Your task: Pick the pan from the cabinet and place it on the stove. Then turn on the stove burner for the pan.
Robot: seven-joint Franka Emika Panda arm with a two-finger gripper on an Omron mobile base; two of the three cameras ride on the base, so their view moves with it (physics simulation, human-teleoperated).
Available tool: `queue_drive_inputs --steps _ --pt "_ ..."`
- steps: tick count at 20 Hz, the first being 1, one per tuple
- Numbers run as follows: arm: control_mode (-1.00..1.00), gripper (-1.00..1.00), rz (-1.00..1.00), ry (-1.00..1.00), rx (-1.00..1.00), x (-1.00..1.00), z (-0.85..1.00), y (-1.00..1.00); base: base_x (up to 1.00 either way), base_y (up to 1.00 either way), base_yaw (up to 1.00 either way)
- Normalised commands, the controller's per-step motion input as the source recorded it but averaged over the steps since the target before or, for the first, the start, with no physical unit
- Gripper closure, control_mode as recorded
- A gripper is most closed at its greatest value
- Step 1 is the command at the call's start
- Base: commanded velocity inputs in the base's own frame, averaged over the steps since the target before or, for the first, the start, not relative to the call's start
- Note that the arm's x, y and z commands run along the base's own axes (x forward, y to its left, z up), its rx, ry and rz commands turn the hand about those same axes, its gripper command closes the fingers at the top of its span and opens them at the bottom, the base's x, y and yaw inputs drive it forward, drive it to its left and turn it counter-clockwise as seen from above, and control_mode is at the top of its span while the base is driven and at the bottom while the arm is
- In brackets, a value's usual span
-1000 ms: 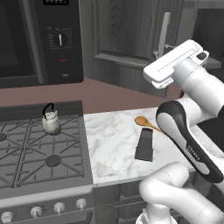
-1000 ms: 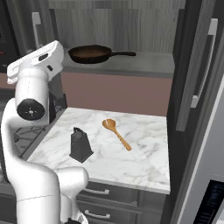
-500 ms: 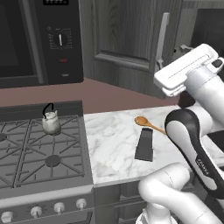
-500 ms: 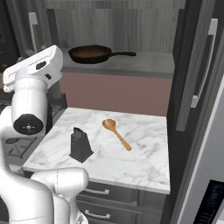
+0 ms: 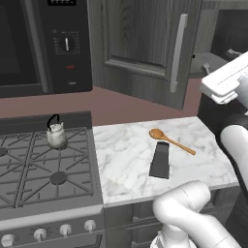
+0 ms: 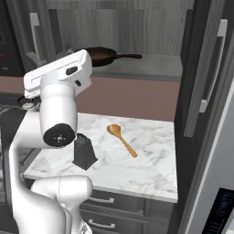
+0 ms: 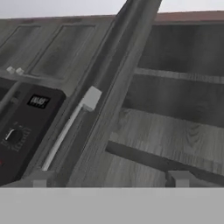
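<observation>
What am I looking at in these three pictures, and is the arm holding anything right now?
A white robot arm on a driving base, in a rendered kitchen. Two cameras ride behind it, left and right; the third looks along the gripper, whose fingers stand open and hold nothing. It faces the open cabinet door. The pan sits on the cabinet shelf. On the marble counter lie a wooden spoon and a dark grater. A small kettle stands on the stove. The black box is a microwave.
</observation>
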Motion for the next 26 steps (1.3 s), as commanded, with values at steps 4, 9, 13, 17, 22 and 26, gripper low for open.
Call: queue_drive_inputs --steps 4,9,13,17,22,26 --pt "-1.00 -1.00 0.03 0.31 0.10 0.00 0.08 -0.55 0.00 0.00 0.00" --pt "-1.00 -1.00 0.04 0.33 0.13 0.00 0.02 -0.34 0.00 0.00 0.00" --pt "-1.00 -1.00 0.02 0.21 0.15 0.03 -0.03 -0.12 0.00 0.00 0.00" --pt "-1.00 -1.00 0.03 0.25 0.13 0.21 0.00 -0.03 0.00 0.00 0.00" --pt "-1.00 -1.00 0.06 0.28 0.12 0.40 -0.02 0.00 0.00 0.00 0.00" --pt "-1.00 -1.00 0.06 0.30 0.12 0.47 -0.08 0.00 0.00 0.00 0.00"
